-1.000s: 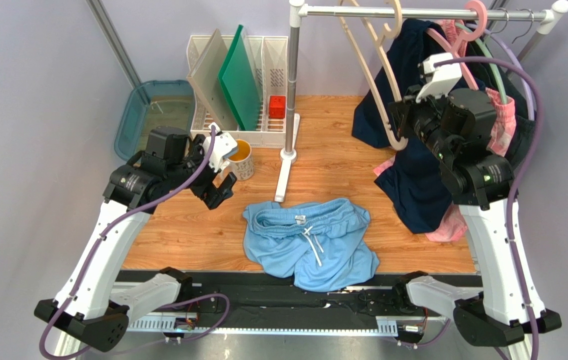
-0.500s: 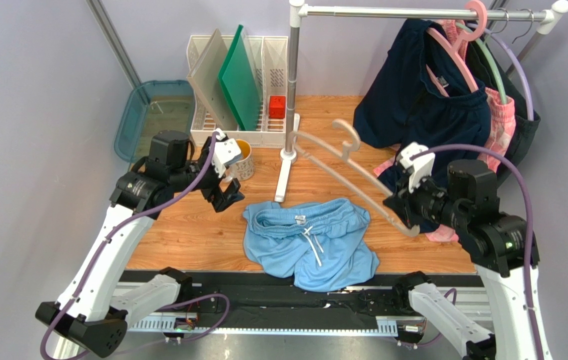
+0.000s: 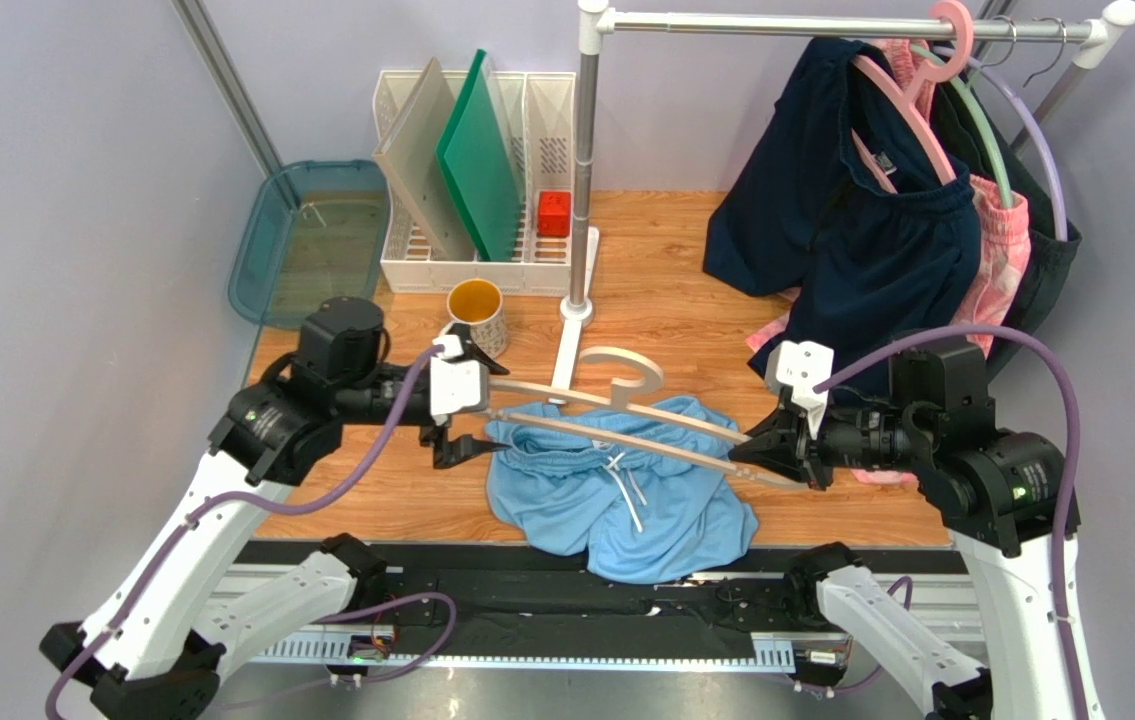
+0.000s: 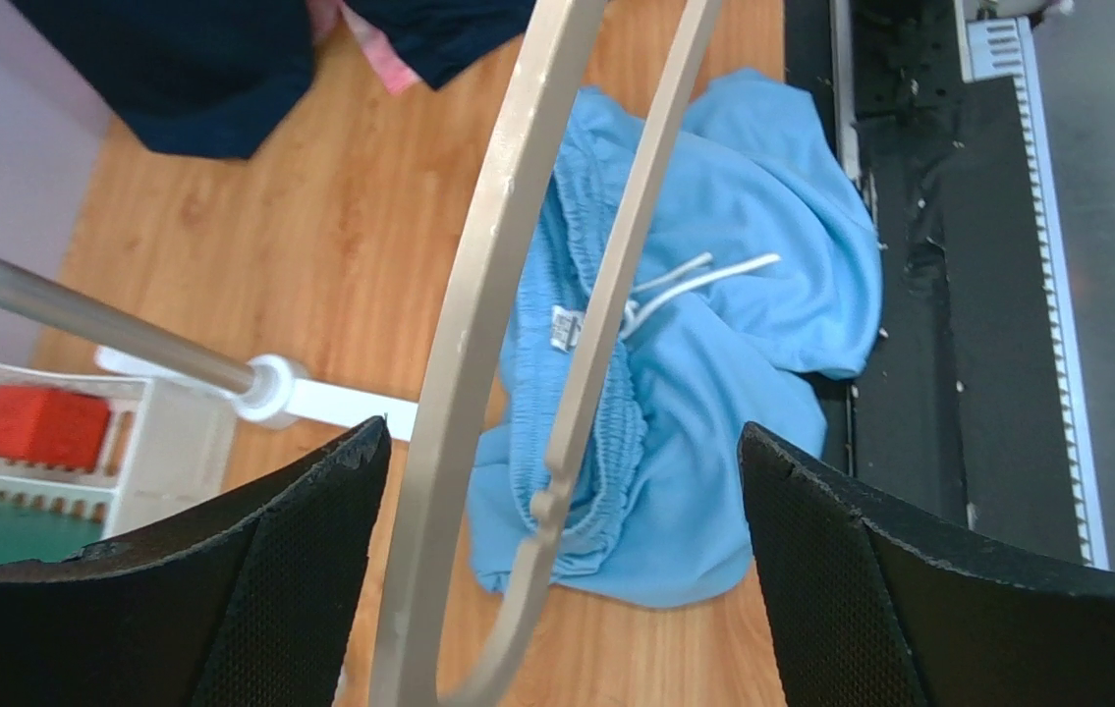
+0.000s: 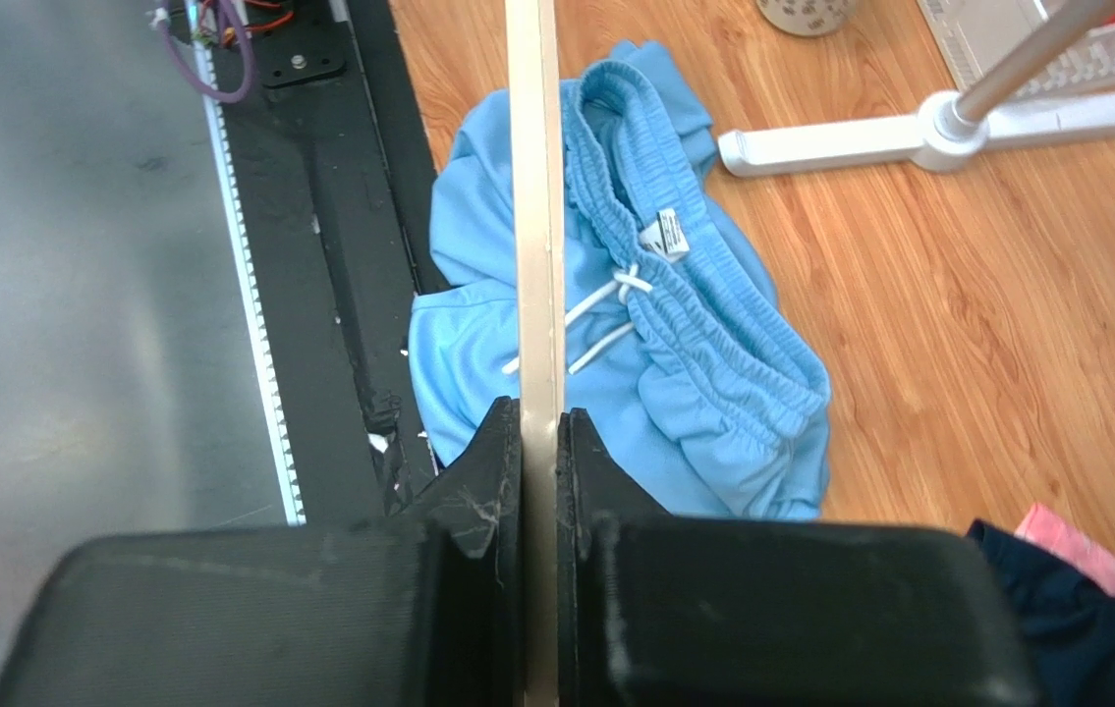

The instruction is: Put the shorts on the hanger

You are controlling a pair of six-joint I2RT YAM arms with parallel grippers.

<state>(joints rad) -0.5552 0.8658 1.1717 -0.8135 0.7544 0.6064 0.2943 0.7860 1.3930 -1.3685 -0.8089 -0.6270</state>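
Observation:
The light blue shorts (image 3: pixel 633 503) lie crumpled on the wooden table near the front edge, waistband and white drawstring up. The cream hanger (image 3: pixel 603 428) hangs roughly level well above them, hook pointing to the back. My right gripper (image 3: pixel 761 447) is shut on the hanger's right end; in the right wrist view its fingers (image 5: pixel 497 457) pinch the thin bar (image 5: pixel 534 221) over the shorts (image 5: pixel 696 354). My left gripper (image 3: pixel 461 413) is open at the hanger's left end. In the left wrist view both hanger bars (image 4: pixel 475 368) pass between the wide-apart pads (image 4: pixel 268 575), with the shorts (image 4: pixel 711 354) below.
A white rack pole and foot (image 3: pixel 573 323) stands just behind the hanger. A yellow cup (image 3: pixel 476 312), a dish rack (image 3: pixel 476 180) and a teal bin (image 3: pixel 303 240) sit at the back left. Navy (image 3: pixel 844 255) and pink garments hang at the back right.
My right arm has carried the hanger down from the rail to well above the shorts. My left gripper moved right and now straddles the hanger's left end.

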